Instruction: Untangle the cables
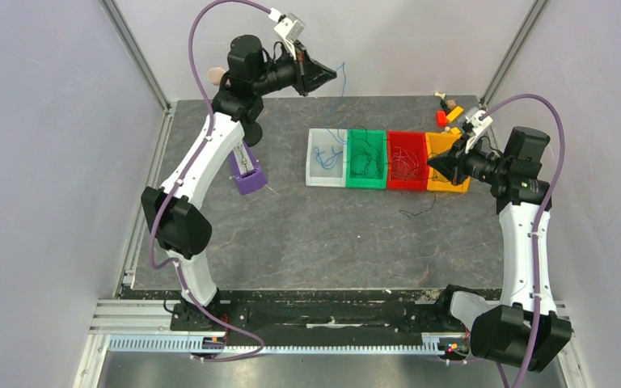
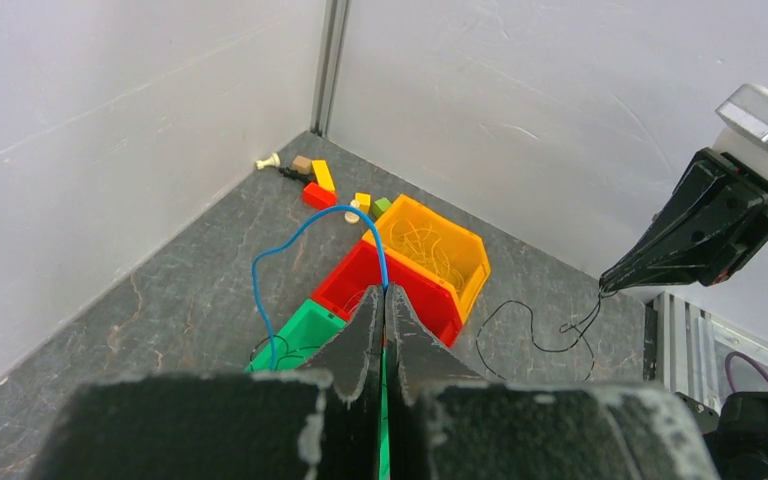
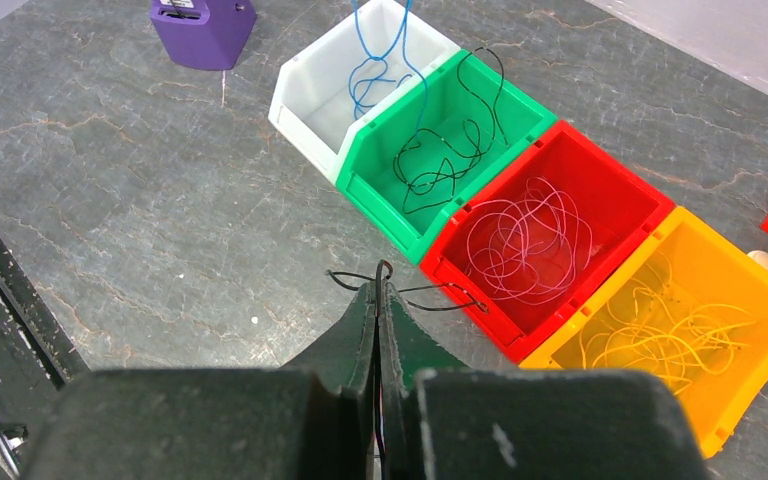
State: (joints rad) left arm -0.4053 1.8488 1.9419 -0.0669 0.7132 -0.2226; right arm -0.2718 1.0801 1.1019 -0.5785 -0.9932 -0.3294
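Observation:
My left gripper [image 1: 333,78] is raised high above the back of the table, shut on a blue cable [image 1: 340,90]. In the left wrist view the cable arcs up from the tips [image 2: 385,290] and down toward the bins [image 2: 260,290]. Its lower end lies in the white bin [image 3: 300,120]. My right gripper [image 1: 430,162] hovers over the red bin [image 1: 405,184] and orange bin [image 1: 446,187], shut on a black cable [image 3: 440,305]. That cable trails down to the table [image 1: 419,212]. The green bin [image 3: 390,210] holds black cables, the red bin pinkish-red ones [image 3: 525,240], the orange bin yellow ones [image 3: 660,340].
A purple block-like device [image 1: 247,171] lies on the table left of the bins, under the left arm. Small toy blocks [image 1: 449,109] sit in the back right corner. Enclosure walls stand close on three sides.

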